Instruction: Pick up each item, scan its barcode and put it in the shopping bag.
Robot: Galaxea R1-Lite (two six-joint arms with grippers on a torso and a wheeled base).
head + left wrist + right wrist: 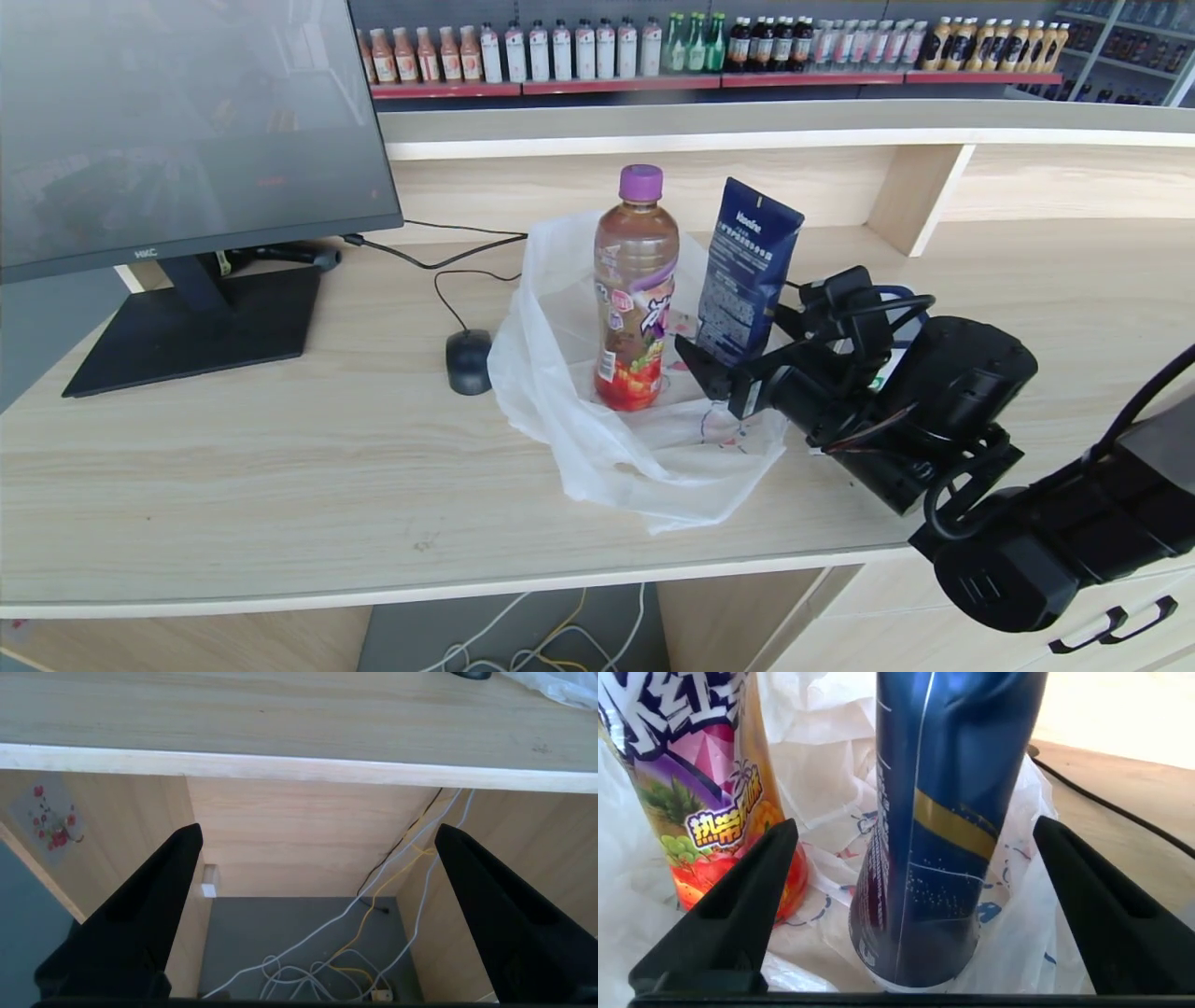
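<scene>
Right gripper [915, 826] spread wide, gripping nothing, straddles the blue pouch [747, 271] standing inside the shopping bag [560, 411] beside the drink bottle [635, 299] — seemingly already bagged.

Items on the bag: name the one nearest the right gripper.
The blue pouch, standing inside the open right gripper; the purple-capped bottle stands outside it.

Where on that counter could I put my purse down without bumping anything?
The front strip of the counter, before the monitor stand and mouse and left of the bag, is bare. The far right is under my right arm. It is crowded in the bag, around the bottle, pouch and right pincer.
</scene>
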